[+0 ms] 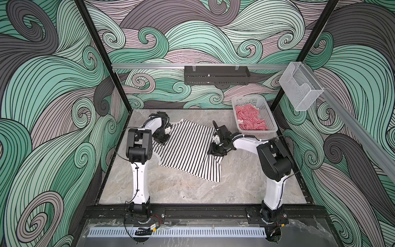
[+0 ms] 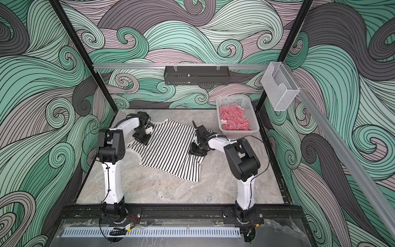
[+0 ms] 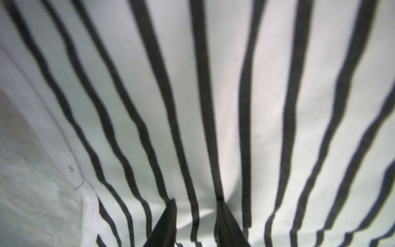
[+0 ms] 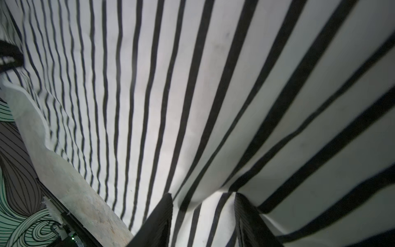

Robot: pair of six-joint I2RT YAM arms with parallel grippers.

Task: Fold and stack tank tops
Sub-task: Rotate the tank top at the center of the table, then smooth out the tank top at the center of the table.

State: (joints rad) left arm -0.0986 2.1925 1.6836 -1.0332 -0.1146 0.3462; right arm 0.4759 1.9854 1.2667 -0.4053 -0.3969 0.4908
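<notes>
A black-and-white striped tank top (image 1: 188, 147) (image 2: 171, 149) lies spread on the grey marble table, with its right side turned over in a fold. My left gripper (image 1: 161, 139) (image 2: 142, 139) points down onto its far left edge. In the left wrist view the gripper (image 3: 196, 201) is open, both tips on the striped cloth (image 3: 213, 107). My right gripper (image 1: 215, 150) (image 2: 196, 151) is down on the folded right edge. In the right wrist view it (image 4: 203, 194) stands open astride a cloth ridge (image 4: 171, 107). The red-and-white tank top (image 1: 250, 119) (image 2: 233, 119) lies crumpled in the basket.
The white perforated basket (image 1: 268, 115) (image 2: 251, 115) stands at the back right of the table (image 1: 192, 192). A black perforated shelf (image 1: 215, 74) hangs on the rear wall and a clear plastic holder (image 1: 301, 87) on the right rail. Patterned walls close in three sides.
</notes>
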